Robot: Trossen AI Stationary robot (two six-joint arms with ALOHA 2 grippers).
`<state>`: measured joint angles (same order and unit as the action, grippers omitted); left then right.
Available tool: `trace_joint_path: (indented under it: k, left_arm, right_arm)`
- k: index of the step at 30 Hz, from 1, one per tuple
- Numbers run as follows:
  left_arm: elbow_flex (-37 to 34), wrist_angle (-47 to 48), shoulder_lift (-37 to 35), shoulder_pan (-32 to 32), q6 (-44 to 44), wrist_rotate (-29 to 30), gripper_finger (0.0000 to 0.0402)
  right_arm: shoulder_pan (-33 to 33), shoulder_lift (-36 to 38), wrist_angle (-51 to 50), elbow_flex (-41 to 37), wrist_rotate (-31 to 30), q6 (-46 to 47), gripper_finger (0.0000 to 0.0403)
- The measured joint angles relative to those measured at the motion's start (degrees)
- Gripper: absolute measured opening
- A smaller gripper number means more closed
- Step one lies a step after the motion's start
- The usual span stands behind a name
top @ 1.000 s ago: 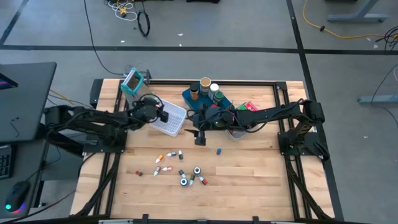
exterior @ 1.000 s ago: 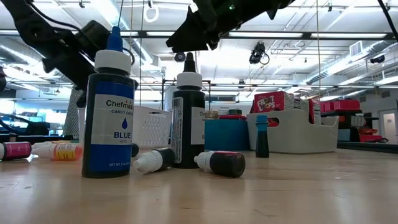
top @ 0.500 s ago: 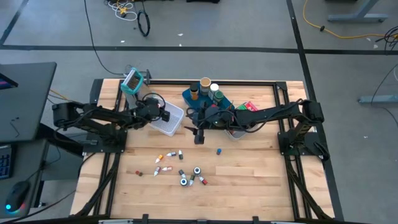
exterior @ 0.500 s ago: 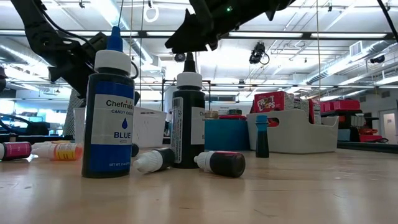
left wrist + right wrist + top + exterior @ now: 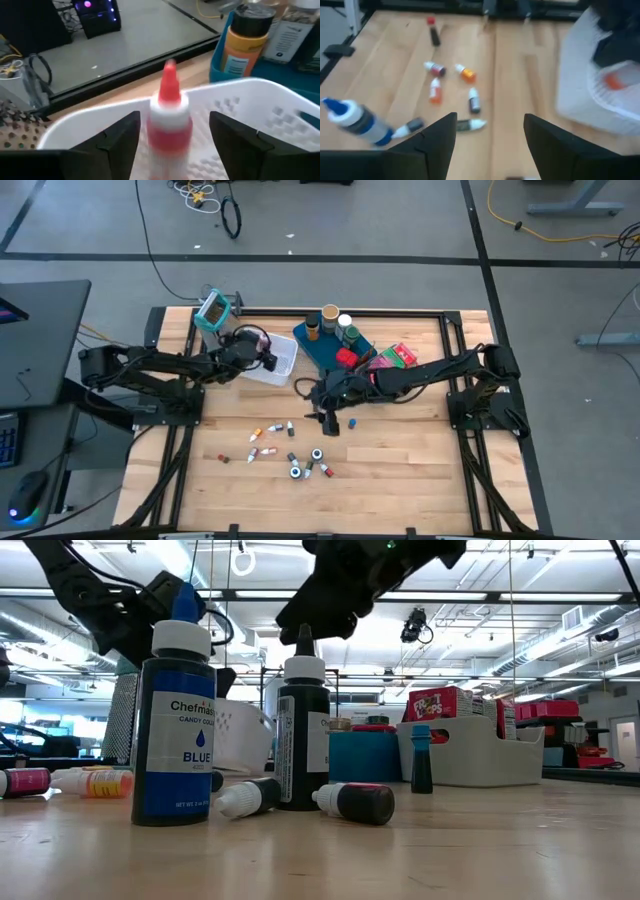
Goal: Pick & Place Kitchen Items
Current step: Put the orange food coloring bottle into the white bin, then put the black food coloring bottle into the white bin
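Left gripper (image 5: 268,360): we find it over the near rim of the white mesh basket (image 5: 281,363), at the table's rear left. Its fingers (image 5: 117,140) stand spread, with a red-tipped, white-capped bottle (image 5: 169,120) between them; we cannot tell whether the pads touch it. The basket sits tilted in the low view (image 5: 240,735).

Right gripper (image 5: 330,423): we place it above the bare wood at the table's middle, fingers apart and nothing between them. A small blue-capped bottle (image 5: 351,422) lies just beside it, toward the right.

Scattered bottles (image 5: 290,450): we count a loose group of small ones nearer the front edge than the right gripper, lying on the wood. The right wrist view shows them ahead of its fingers (image 5: 435,145), among them a large blue-tipped bottle (image 5: 360,122) standing upright and an orange one (image 5: 466,74).

Blue tray (image 5: 318,345): behind the right gripper, bearing jars and a red tin (image 5: 346,358). Red and green packets (image 5: 396,356) lie to its right.

Low view: a tall bottle labelled BLUE (image 5: 177,720) and a black bottle (image 5: 303,735) stand upright in the foreground.
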<state>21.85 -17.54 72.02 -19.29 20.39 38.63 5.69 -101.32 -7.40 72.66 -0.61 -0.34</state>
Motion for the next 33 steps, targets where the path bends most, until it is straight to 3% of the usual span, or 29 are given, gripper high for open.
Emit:
trace_joint_path:
  k: [11, 17, 23, 27, 33]
  left_arm:
    - [-0.02, 7.78, -0.19, 0.0, 5.97, -1.18, 0.0252]
    - [0.75, 6.75, -2.07, 0.11, 1.52, -3.43, 0.0252]
    - [3.34, 6.58, -9.37, 1.46, -4.95, -8.81, 0.0252]
    - [4.0, 6.57, -15.85, 3.98, -7.37, -15.45, 0.0252]
    - [3.98, 6.46, -21.37, 10.18, -7.88, -33.61, 0.0252]
  right_arm:
    - [3.46, 0.0, -1.2, 0.0, -0.37, 1.4, 0.024]
    - [5.34, 0.0, -1.68, 0.0, 1.44, 1.19, 0.024]
    - [7.23, 0.0, -1.4, -0.87, 5.54, 1.4, 0.024]
    - [8.47, 0.0, 4.72, -5.09, 6.21, 2.66, 0.024]
    - [9.4, -0.02, 24.02, -14.71, 6.26, 6.06, 0.024]
